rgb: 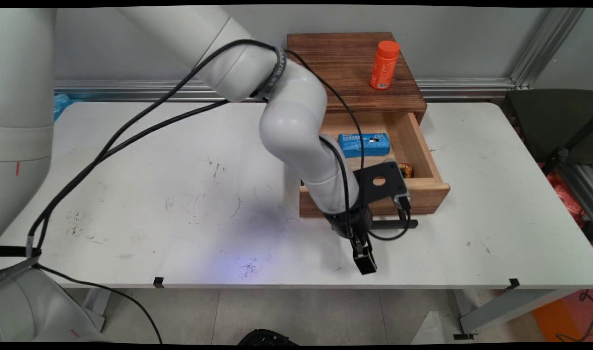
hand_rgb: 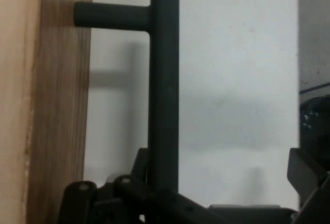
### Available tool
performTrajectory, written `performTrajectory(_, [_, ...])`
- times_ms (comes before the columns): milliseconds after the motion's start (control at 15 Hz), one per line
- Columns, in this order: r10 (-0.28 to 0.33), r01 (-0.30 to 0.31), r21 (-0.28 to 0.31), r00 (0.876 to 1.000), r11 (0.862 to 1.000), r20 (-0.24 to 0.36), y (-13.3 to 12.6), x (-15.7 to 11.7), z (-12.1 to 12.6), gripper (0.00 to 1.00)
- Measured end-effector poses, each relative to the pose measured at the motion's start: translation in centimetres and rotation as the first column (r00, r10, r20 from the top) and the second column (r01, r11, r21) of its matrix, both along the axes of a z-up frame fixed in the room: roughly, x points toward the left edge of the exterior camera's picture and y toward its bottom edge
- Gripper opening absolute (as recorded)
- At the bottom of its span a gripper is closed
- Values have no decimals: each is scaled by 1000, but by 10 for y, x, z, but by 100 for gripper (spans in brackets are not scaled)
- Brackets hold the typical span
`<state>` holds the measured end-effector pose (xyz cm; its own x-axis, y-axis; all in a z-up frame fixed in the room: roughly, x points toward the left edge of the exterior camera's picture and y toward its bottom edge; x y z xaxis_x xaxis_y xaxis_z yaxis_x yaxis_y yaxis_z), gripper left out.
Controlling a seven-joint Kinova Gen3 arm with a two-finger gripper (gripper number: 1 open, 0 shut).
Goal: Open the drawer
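Gripper (rgb: 364,262) hangs fingers-down just in front of the handle (hand_rgb: 164,80), close above the table (rgb: 179,194). Its fingers stand apart and grip nothing; the hand view shows the bar running down to the linkage. The handle is a black bar on the front of the drawer (rgb: 422,194), which is pulled out. Inside the drawer lies a blue box (rgb: 364,144). An orange bottle (rgb: 385,64) stands on the cabinet (rgb: 345,73).

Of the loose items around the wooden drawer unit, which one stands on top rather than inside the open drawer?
The orange bottle, upright on the wooden drawer unit. The blue box and a small dark-orange item lie inside the open drawer.
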<state>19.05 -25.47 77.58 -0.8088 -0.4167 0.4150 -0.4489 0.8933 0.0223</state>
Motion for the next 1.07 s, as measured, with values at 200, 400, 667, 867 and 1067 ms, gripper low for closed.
performTrajectory(200, [1,-1,0,1000,1000,-7,14,-5,-1,100])
performTrajectory(400, [2,-2,2,1000,1000,-15,26,-10,-1,100])
performTrajectory(667, [-3,3,4,1000,1000,-26,41,-16,0,100])
performTrajectory(867, [-11,11,5,999,1000,-32,49,-19,1,100])
performTrajectory(1067, [-18,18,7,999,1000,-38,57,-21,3,100])
